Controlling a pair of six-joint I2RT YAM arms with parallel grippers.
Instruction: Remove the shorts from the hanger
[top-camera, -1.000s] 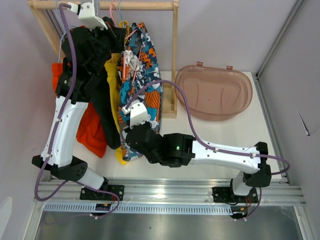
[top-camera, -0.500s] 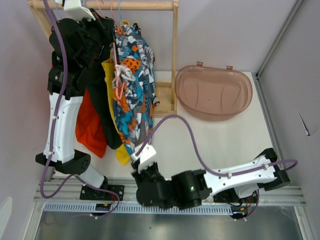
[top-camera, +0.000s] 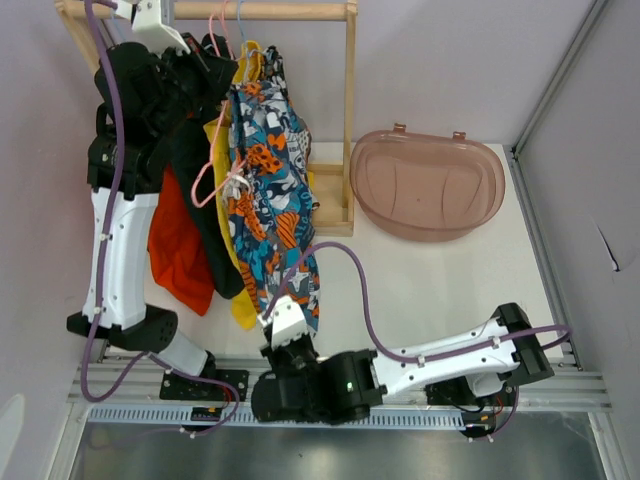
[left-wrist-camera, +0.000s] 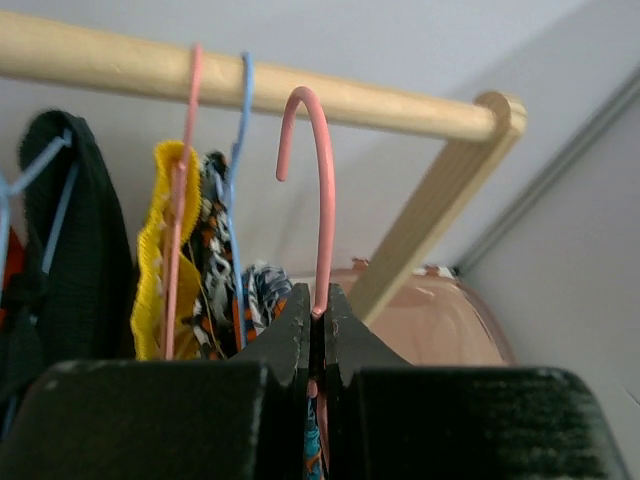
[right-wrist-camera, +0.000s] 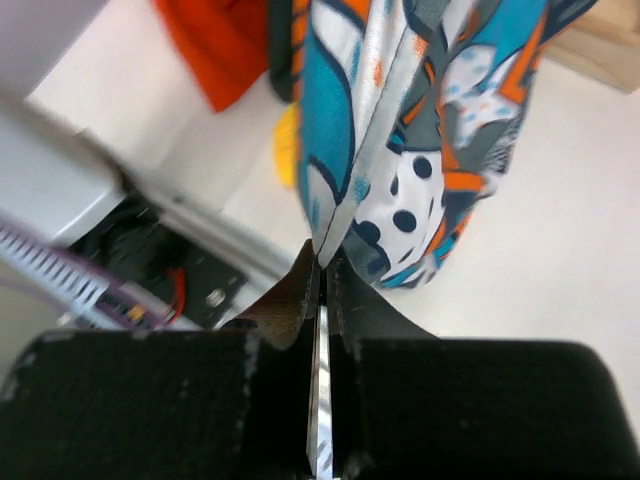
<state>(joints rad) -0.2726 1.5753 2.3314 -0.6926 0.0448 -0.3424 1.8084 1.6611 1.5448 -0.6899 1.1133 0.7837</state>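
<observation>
Teal-orange-black patterned shorts (top-camera: 265, 190) hang stretched from the pink hanger in my left gripper down toward the near edge. My right gripper (top-camera: 292, 312) is shut on their lower hem, and the right wrist view shows the cloth (right-wrist-camera: 400, 120) pinched between the closed fingers of that gripper (right-wrist-camera: 322, 262). My left gripper (left-wrist-camera: 318, 312) is shut on the stem of a pink hanger (left-wrist-camera: 322, 190), whose hook stands just in front of the rod (left-wrist-camera: 100, 60). From above, the left gripper (top-camera: 215, 60) is up at the rack and the pink hanger's wire (top-camera: 205, 175) shows beside the patterned shorts. Orange-red (top-camera: 178, 250), black (top-camera: 195, 180) and yellow shorts (top-camera: 225, 230) hang to the left.
A pink hanger (left-wrist-camera: 190, 150) and a blue hanger (left-wrist-camera: 243, 150) remain hooked on the rod. The rack's wooden post (top-camera: 350, 120) stands right of the shorts. A brown translucent basin (top-camera: 430, 185) sits at the back right. The right arm lies along the near rail.
My right gripper has pulled the patterned shorts' hem from mid-table toward the near edge, stretching the cloth. The left arm shifted left at the rack and the pink hanger's wire swung out leftward.
</observation>
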